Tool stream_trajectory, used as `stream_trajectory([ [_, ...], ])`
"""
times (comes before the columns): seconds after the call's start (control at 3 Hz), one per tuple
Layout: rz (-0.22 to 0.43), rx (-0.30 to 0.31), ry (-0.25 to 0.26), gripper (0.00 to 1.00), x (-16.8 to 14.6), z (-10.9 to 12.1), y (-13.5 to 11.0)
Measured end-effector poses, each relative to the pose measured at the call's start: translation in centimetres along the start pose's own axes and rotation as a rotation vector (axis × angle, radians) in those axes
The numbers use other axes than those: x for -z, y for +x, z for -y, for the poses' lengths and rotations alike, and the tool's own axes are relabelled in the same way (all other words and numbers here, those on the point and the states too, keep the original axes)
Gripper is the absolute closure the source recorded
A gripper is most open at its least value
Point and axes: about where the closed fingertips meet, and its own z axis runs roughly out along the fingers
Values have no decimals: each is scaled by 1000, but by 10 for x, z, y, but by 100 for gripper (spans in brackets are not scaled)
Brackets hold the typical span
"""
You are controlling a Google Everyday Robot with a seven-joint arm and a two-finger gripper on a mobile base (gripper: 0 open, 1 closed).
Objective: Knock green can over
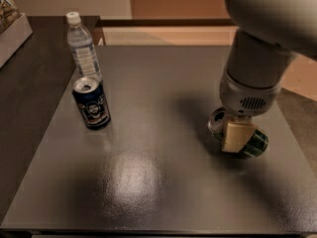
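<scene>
The green can (256, 143) lies on its side on the dark table (148, 182) at the right, its silver top (216, 123) pointing left. My gripper (237, 137) hangs straight down from the big grey arm (255, 78) and sits right on the can, with a pale pad across the can's middle. Most of the can's body is hidden under the gripper.
A dark blue can with a round white emblem (91, 104) stands upright at the left. A clear plastic bottle with a white cap (83, 47) stands just behind it. A pale box (12, 33) sits at the far left edge. The table's right edge is close to the green can.
</scene>
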Motion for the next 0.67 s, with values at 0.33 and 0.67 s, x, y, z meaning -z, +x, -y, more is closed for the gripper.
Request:
stream_trajectory([
  [0.33,6,1,11,0,1,2,-2],
  [0.67,6,1,11,0,1,2,-2],
])
